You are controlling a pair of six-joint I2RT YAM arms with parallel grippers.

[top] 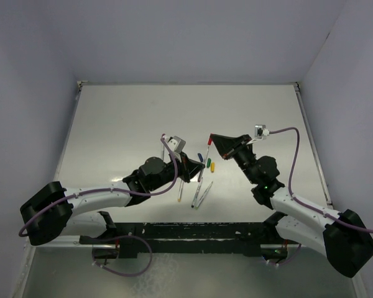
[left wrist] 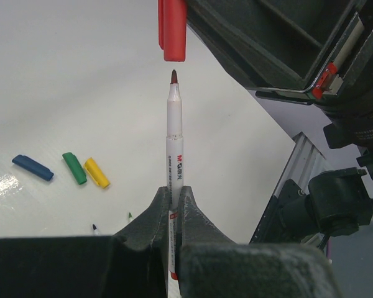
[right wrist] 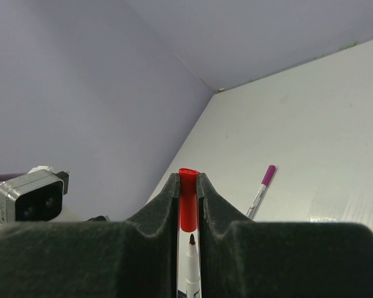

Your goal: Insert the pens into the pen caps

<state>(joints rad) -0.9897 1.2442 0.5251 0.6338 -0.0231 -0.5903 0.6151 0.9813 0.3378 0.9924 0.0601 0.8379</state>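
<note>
- Left pincer [left wrist: 174, 194] is clamped tight on the lower barrel of a white pen [left wrist: 174, 133]. The pen stands upright in the left wrist view, its dark red tip bare and pointing up.
- Right pincer [right wrist: 188, 184] is narrow, pinching the red cap [right wrist: 187, 200] between its pads. The cap's open end faces the pen tip.
- Cap and tip are lined up and close, with a small gap showing in the left wrist view, so they are not joined.
- Both pincers meet in the air above the middle of the counter [top: 143, 118].
- Blue cap [left wrist: 32, 167], green cap [left wrist: 74, 167] and yellow cap [left wrist: 97, 173] lie in a row on the counter. Green and yellow are just beside each other, with blue a bit apart.
- One pen with a purple cap on [right wrist: 261, 189] lies flat on the counter, away from the pincers.
- Loose uncapped pens [top: 200, 195] lie on the counter near the arms' side, below the pincers in the top view. Exact count is hard to tell.
- Two small pen tips, one dark [left wrist: 93, 228] and one green [left wrist: 129, 216], peek out by the left pincer's fingers.
</note>
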